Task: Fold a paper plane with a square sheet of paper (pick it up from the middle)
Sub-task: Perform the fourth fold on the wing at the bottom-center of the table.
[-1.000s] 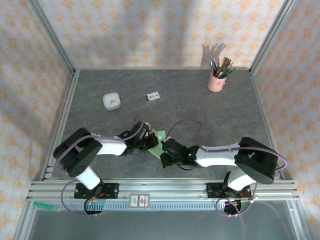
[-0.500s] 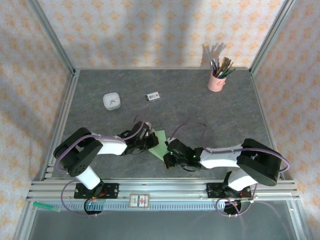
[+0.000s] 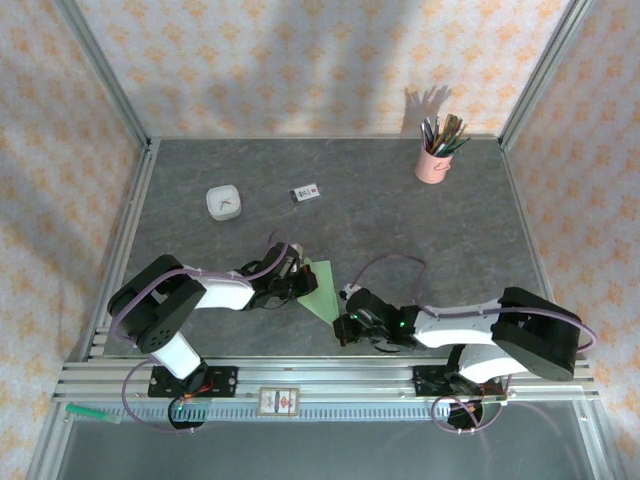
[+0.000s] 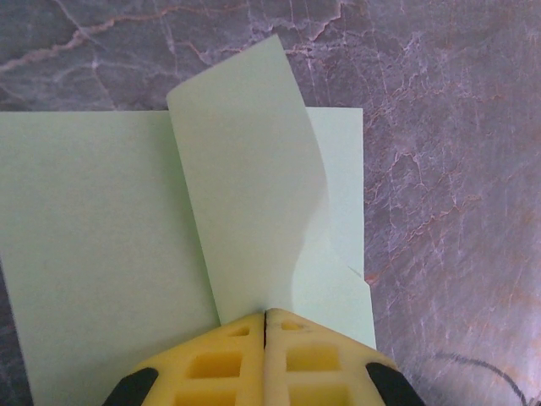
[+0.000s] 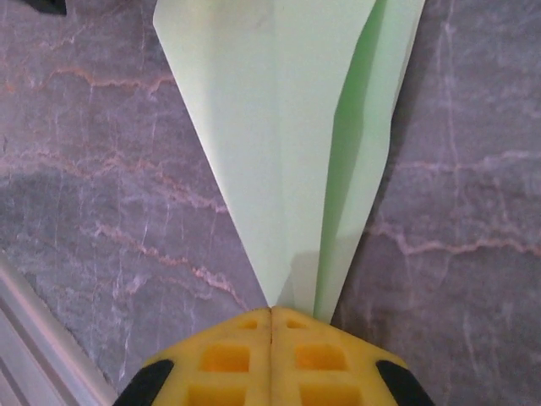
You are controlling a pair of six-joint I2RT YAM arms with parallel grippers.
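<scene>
The pale green paper plane [image 3: 322,285] sits low on or just above the grey bench [image 3: 420,240] between the two arms, and it is only partly folded, into a wide kite shape with a loose flap. The left gripper [image 4: 265,326] is closed tight, its yellow fingers meeting on the wide tail edge, where one flap curls upward instead of lying flat. The right gripper [image 5: 270,315] is likewise closed, pressing along the fold down to the pointed end. The main folds are still being made. What seems left is finishing this fold, folding the body and wings and releasing the plane.
</scene>
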